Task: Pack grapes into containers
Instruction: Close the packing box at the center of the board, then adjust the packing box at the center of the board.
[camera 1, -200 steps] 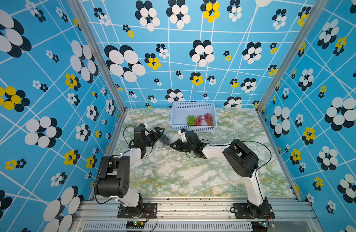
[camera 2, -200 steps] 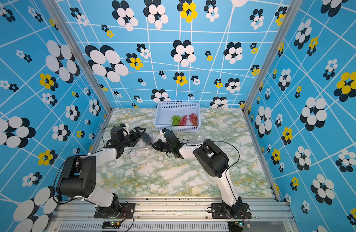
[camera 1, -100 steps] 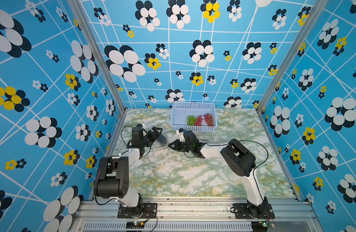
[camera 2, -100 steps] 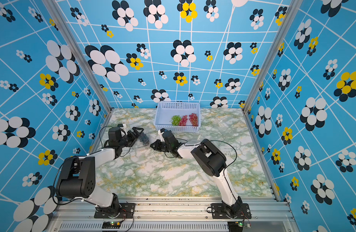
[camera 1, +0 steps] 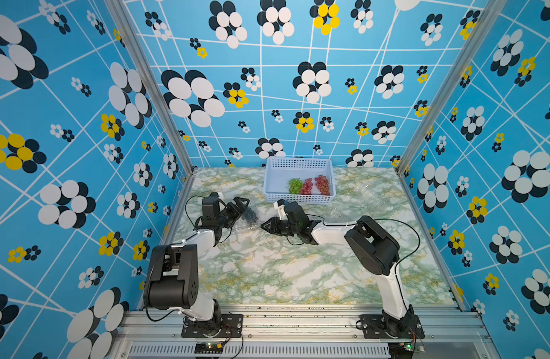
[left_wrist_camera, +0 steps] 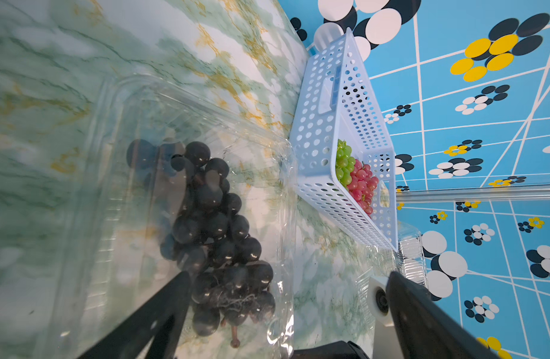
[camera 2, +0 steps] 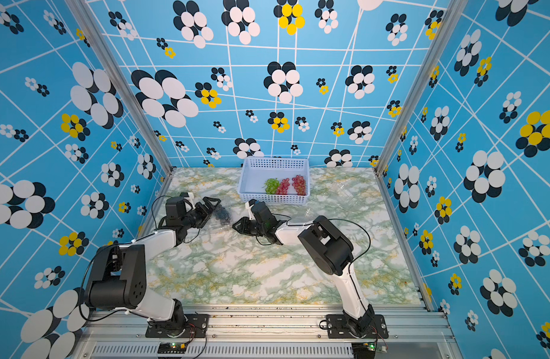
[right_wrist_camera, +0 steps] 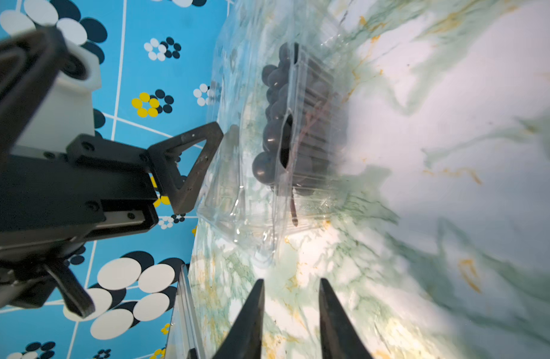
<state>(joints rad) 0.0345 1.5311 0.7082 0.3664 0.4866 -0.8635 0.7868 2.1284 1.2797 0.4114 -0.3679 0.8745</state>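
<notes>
A dark purple-black bunch of grapes [camera 1: 250, 215] [left_wrist_camera: 214, 223] [right_wrist_camera: 273, 136] lies inside a clear container [camera 1: 247, 224] [left_wrist_camera: 189, 124] [right_wrist_camera: 245, 217] on the left of the table. My left gripper [camera 1: 242, 207] [camera 2: 213, 204] [left_wrist_camera: 287, 276] stands wide open at that container, one of its fingers [right_wrist_camera: 189, 167] right beside its wall. My right gripper [camera 1: 265, 226] [camera 2: 236, 226] [right_wrist_camera: 291, 281] points at the container from the right, just short of it, jaws slightly apart and holding nothing. Green grapes [camera 1: 294, 185] and two red bunches [camera 1: 307, 186] [camera 1: 322, 184] lie in the basket.
The light-blue perforated basket [camera 1: 298, 163] [left_wrist_camera: 317, 130] stands at the back centre. Two more clear containers [camera 1: 368, 192] [camera 1: 339, 214] sit to its right, one of them right behind my right arm. Patterned walls close in three sides of the marble table.
My right gripper stayed in place, and its jaws went from shut to slightly apart. The left gripper stayed open and hardly moved.
</notes>
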